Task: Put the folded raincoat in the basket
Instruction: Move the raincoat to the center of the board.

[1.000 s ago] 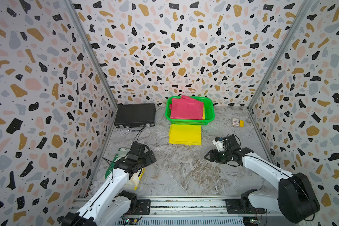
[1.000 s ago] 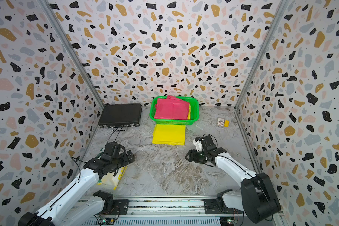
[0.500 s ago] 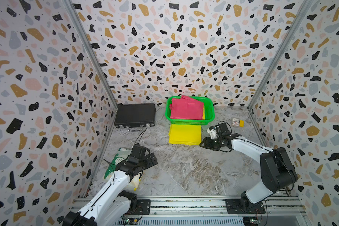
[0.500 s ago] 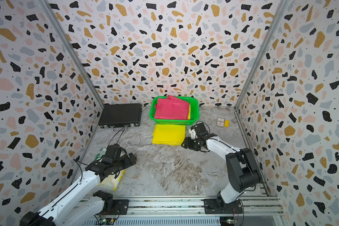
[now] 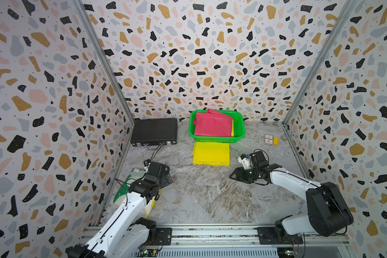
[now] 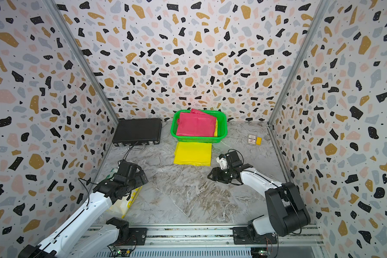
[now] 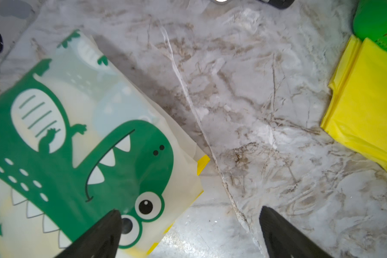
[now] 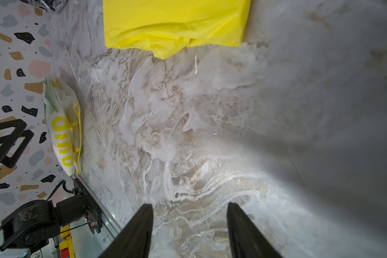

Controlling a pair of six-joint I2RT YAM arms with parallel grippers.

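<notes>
Right wrist view: the right jaws are standing partly apart with nothing between them; only the bare grey marbled bench (image 8: 210,134) is showing in the gap.
Left wrist view: the left jaws are gaping wide and gripping nothing, hovering over the edge of a white plastic bag printed with a green dinosaur (image 7: 76,145).
Task's thing: the flat yellow folded plastic raincoat (image 5: 211,153) is lying on the bench, with its far edge sitting right at the front wall of the bright green mesh-sided plastic basket (image 5: 217,139).
Raincoat from the right jaws: it is lying ahead of the tips and off toward the basket side, near but not touching, with its rumpled corner facing them.
Raincoat from the left jaws: it is lying well apart, across open bench.
Basket contents: a pink folded plastic raincoat (image 5: 212,124) is filling most of the basket.
Risk, thin film: the jaws may be catching only the top layer, so the fold would be opening on the lift.
Risk, flat lie: tips sliding in low could be pushing the raincoat under or against the basket, shoving the light basket away.
Risk, full basket: a drop could be leaving yellow film hanging over the rim.
</notes>
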